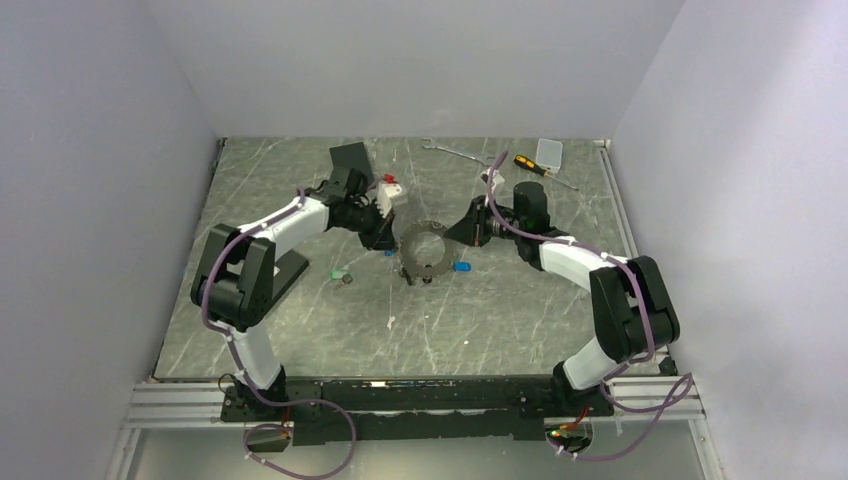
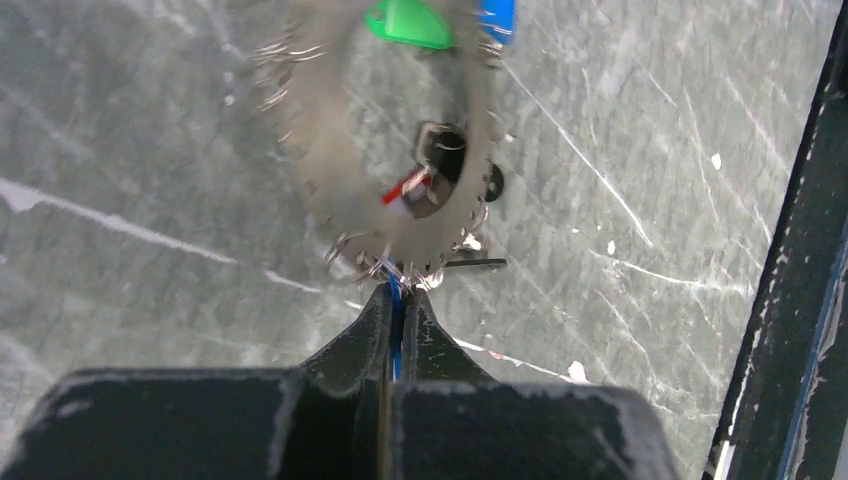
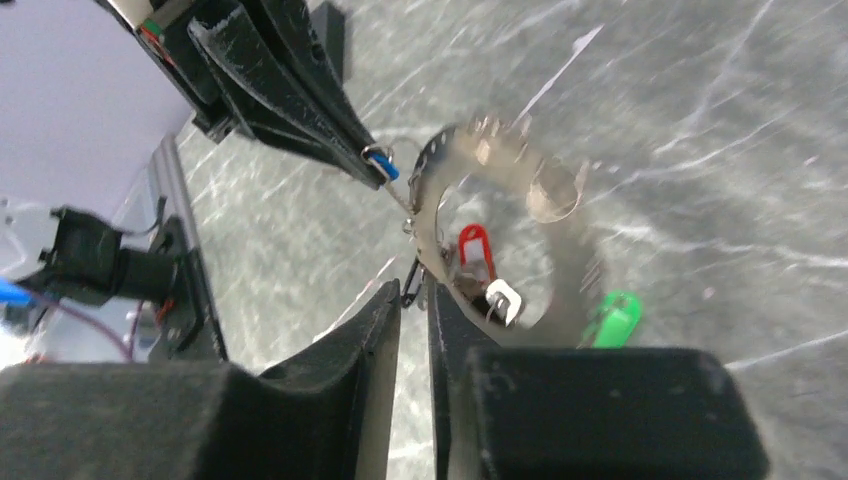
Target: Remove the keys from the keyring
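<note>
Left gripper [image 2: 398, 292] is clenched on blue-tagged key [image 3: 383, 165] at keyring [image 2: 325, 170] rim, mid-frame. Right gripper [image 3: 413, 290] is seen barely parted; hold on keyring cannot be told. Keyring should be pinned firmly before key is pulled.

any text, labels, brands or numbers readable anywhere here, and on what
None can be read in any view.
green tag: plain face, no print shows.
red tag and white tag: blurred, no print to make out.
keyring: blurred, no marking to make out.
screwdriver: too small to tell.
</note>
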`<state>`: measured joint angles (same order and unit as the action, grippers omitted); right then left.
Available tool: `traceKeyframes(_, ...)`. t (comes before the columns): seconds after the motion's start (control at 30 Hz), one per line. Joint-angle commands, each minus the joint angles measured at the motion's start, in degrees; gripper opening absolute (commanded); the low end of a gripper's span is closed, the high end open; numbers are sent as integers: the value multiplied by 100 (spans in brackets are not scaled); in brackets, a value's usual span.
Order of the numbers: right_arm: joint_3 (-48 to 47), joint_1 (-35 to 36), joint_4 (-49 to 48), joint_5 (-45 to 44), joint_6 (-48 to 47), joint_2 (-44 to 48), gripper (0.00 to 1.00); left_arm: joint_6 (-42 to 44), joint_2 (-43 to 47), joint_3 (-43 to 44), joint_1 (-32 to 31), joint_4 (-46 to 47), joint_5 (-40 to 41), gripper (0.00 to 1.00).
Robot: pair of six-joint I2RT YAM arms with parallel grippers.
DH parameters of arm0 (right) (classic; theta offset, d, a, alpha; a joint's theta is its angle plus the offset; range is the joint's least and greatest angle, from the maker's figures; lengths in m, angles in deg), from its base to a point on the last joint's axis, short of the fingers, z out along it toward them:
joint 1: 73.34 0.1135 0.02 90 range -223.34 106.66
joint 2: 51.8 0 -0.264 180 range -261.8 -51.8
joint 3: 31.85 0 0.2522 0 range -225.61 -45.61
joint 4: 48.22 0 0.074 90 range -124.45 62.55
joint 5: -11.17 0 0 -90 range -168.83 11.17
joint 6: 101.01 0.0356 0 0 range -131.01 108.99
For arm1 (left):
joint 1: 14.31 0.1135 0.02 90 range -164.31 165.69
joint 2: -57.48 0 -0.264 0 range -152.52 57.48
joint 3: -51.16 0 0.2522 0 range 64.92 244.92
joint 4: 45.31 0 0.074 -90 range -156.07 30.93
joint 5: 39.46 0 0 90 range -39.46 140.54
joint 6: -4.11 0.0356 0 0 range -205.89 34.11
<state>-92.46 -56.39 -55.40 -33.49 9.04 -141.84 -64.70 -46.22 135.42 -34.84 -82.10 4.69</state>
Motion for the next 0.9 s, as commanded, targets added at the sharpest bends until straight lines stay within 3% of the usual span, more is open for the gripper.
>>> traceKeyframes(0.0, 256, -30, 425, 972, -567, 264, 24, 1070, 482, 275, -528, -744, 725, 0)
traceKeyframes(0.13, 392, -27, 806, 1393, -846, 320, 38, 1445, 740, 245, -769, -670, 1052, 0)
traceKeyframes(0.33, 249, -170, 908, 1493, -1047, 615, 49, 2082, 684, 918, -891, -1592, 1213, 0)
traceKeyframes(0.63, 127, -381, 190, 1436, -1262, 1081, 51, 2308, 161, 2456, -952, -3615, 286, 0)
traceKeyframes(0.87, -349, -516, 942, 1603, -2201, 1297, 51, 2931, 866, 2155, -1096, -3310, 476, 0)
